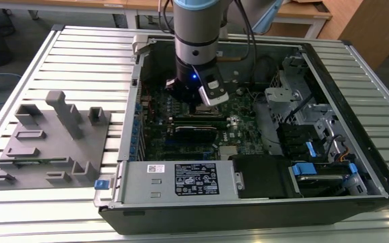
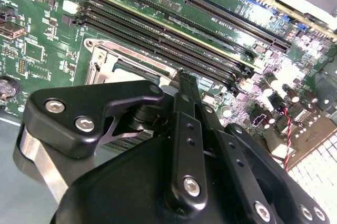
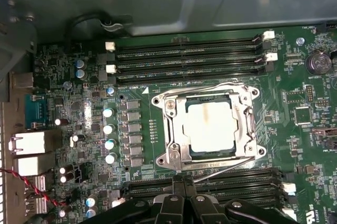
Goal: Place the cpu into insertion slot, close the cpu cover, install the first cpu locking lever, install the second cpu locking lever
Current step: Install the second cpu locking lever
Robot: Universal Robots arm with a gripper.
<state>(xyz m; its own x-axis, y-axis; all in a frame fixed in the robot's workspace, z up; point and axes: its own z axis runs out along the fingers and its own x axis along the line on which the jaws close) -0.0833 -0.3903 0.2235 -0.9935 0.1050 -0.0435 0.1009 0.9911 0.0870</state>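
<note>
cpu [image 3: 210,126] sits in the socket on the motherboard [image 3: 158,129], pale silver-tan square top showing through the window of the cpu cover [image 3: 174,129], which lies flat down over it. Thin wire locking levers [image 3: 221,162] run along the socket edges; whether they are latched under their hooks is hard to make out. gripper [image 3: 180,183] is just off one edge of the socket, its black fingers pressed together with nothing between them, tip close to the lever wire beside the memory slots [image 3: 184,55]. In the second wrist view the gripper [image 2: 180,76] points toward the socket frame [image 2: 108,58], and the black gripper body hides most of the socket and the cpu itself.

In the exterior view the arm [image 1: 196,35] reaches straight down into the open computer case [image 1: 262,202], and the gripper [image 1: 198,107] end is lost in shadow among the boards, contact with anything not visible. Socket is covered by the wrist there.

Cover is shiny stamped metal with screws at the corners; the board is green, studded with silver-capped capacitors [image 3: 108,135]; memory slots are long and black with white clips. Case stands on a ribbed metal table [image 1: 39,61] next to a grey plastic fixture tray [image 1: 46,147] with upright blocks
</note>
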